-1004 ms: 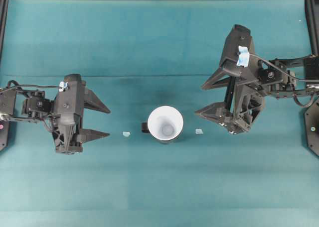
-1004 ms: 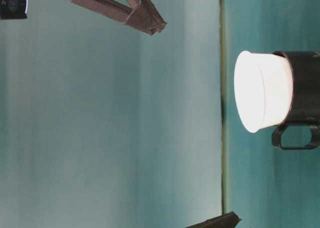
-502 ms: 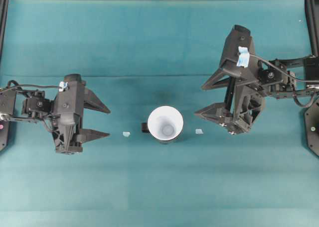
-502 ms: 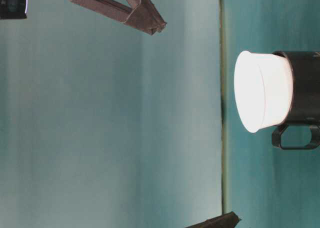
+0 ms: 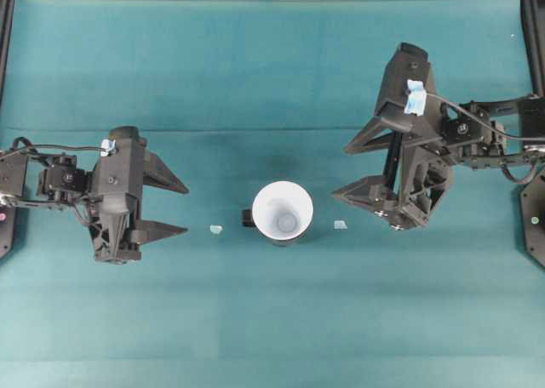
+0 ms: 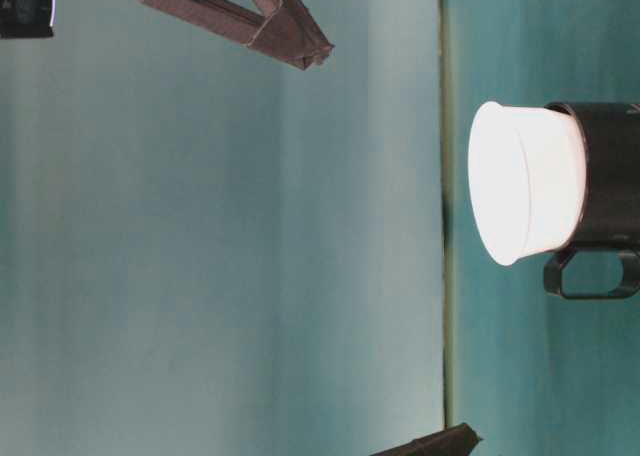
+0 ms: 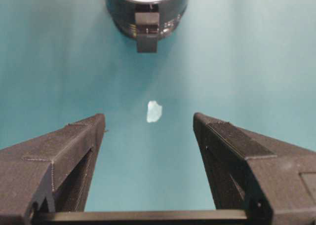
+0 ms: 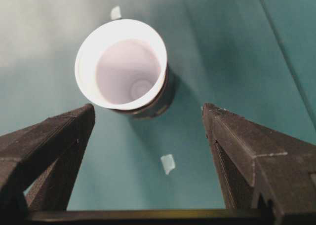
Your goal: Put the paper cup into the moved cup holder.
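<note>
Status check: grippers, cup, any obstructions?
Left gripper open, empty. Right gripper open, empty. Paper cup seated upright in cup holder. Two small pale scraps flank holder, touching nothing.

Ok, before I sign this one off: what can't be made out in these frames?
- Cup holder: the table-level view's right edge cuts off its base.
- Paper cup: its lower wall and base underside are hidden inside the holder in every view.
- Left wrist view: the top edge cuts off most of the cup.
- Two small pale scraps: too small to identify.
- Table-level view: only fingertips of either end effector show.
</note>
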